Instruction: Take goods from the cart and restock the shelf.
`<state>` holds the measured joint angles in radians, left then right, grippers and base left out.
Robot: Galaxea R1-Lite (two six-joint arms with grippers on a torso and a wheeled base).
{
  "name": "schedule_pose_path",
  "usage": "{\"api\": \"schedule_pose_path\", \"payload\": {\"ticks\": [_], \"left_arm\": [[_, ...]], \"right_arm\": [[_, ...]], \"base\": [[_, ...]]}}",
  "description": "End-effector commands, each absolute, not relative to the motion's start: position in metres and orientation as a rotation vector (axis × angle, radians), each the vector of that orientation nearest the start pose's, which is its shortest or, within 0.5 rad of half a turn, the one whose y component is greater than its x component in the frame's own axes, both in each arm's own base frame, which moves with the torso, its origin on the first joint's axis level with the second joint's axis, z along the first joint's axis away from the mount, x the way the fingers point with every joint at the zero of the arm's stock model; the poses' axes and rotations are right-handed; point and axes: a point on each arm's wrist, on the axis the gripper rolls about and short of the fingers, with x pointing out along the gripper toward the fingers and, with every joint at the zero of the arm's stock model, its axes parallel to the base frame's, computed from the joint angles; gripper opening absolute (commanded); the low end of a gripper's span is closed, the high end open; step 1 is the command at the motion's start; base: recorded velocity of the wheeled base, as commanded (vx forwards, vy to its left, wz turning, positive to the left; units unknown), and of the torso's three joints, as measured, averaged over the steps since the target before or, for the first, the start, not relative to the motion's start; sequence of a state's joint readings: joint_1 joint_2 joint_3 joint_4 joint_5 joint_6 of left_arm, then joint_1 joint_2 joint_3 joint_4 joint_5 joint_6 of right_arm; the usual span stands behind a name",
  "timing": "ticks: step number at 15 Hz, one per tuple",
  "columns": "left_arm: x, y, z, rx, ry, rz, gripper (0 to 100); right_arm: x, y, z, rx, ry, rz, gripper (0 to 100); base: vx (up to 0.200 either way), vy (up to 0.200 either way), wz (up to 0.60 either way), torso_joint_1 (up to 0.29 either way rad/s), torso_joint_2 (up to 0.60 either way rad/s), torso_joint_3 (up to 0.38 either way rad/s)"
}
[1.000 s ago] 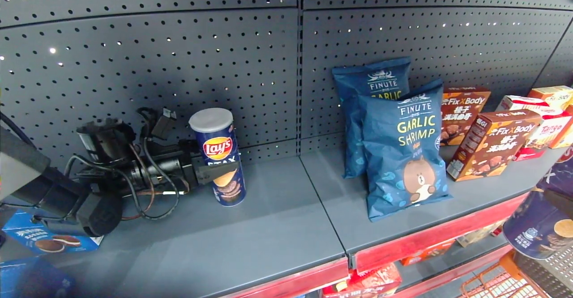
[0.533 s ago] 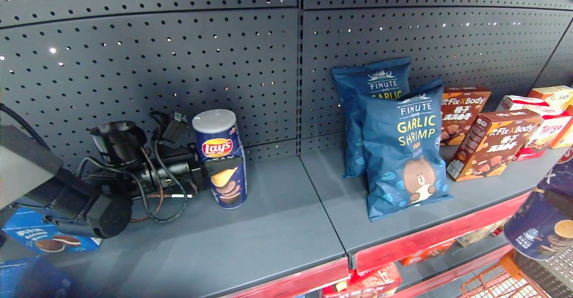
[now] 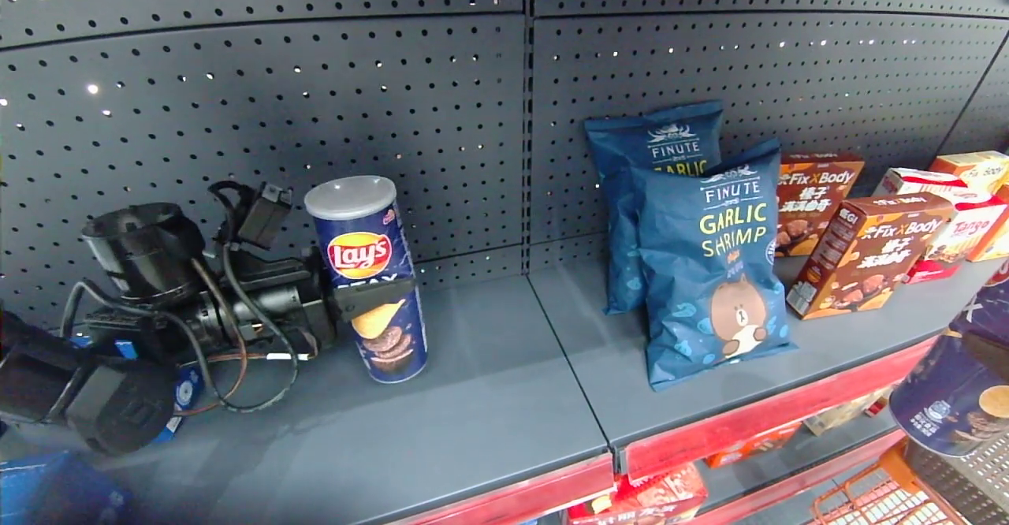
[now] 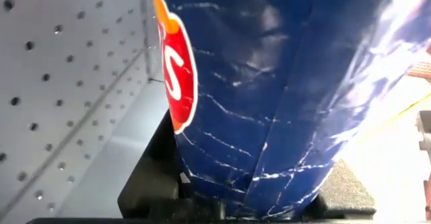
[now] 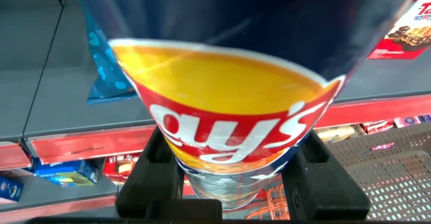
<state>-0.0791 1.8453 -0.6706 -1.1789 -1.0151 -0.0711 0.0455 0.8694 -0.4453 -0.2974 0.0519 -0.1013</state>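
Note:
A tall blue Lay's chip can (image 3: 367,277) with a grey lid is held upright over the left section of the grey shelf (image 3: 489,399), near the pegboard back wall. My left gripper (image 3: 380,292) comes in from the left and is shut on the can's middle; the can (image 4: 269,96) rises between the black fingers (image 4: 151,187). Whether its base touches the shelf I cannot tell. At the lower right, below the shelf edge, my right gripper (image 3: 977,351) is shut on a second blue chip can (image 3: 946,403). That can (image 5: 236,116) sits between the fingers (image 5: 145,177).
Two blue garlic shrimp bags (image 3: 709,273) lean against the wall right of centre, then brown boxes (image 3: 867,253) and red-white boxes (image 3: 958,225). Bare shelf lies between the can and the bags. An orange cart basket (image 3: 879,497) sits at the lower right, and goods fill the lower shelf (image 3: 654,497).
The left arm and its can first edged right, then shifted left and nearer to the shelf front. The right gripper and its can stayed put.

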Motion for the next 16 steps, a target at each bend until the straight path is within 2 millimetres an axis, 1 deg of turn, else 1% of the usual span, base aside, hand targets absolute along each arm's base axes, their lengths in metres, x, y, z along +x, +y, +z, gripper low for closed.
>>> {"api": "schedule_pose_path", "payload": {"ticks": [1, 3, 6, 8, 9, 12, 16], "left_arm": [[0.266, -0.041, 0.176, -0.049, -0.003, -1.082, 0], [0.243, -0.039, 0.175, -0.053, 0.005, -1.077, 0], [0.210, -0.036, 0.168, -0.066, 0.033, -1.077, 0], [0.191, -0.034, 0.163, -0.072, 0.045, -1.072, 0], [0.185, -0.034, 0.161, -0.075, 0.051, -1.071, 0], [0.175, -0.033, 0.154, -0.084, 0.073, -1.064, 0], [0.176, -0.033, 0.149, -0.092, 0.095, -1.057, 0]], "right_arm": [[0.098, 0.006, 0.213, -0.101, 0.119, 0.103, 0], [0.097, 0.006, 0.214, -0.104, 0.116, 0.103, 0], [0.098, 0.006, 0.215, -0.105, 0.113, 0.103, 0], [0.098, 0.006, 0.214, -0.105, 0.116, 0.103, 0], [0.098, 0.006, 0.214, -0.105, 0.116, 0.103, 0], [0.098, 0.006, 0.215, -0.105, 0.114, 0.103, 0], [0.098, 0.005, 0.215, -0.105, 0.115, 0.101, 0]], "base": [[0.000, 0.000, 0.00, 0.000, 0.00, 0.000], [0.000, 0.000, 0.00, 0.000, 0.00, 0.000], [0.000, 0.000, 0.00, 0.000, 0.00, 0.000], [0.000, 0.000, 0.00, 0.000, 0.00, 0.000], [0.000, 0.000, 0.00, 0.000, 0.00, 0.000], [0.000, 0.000, 0.00, 0.000, 0.00, 0.000], [0.000, 0.000, 0.00, 0.000, 0.00, 0.000]]}}
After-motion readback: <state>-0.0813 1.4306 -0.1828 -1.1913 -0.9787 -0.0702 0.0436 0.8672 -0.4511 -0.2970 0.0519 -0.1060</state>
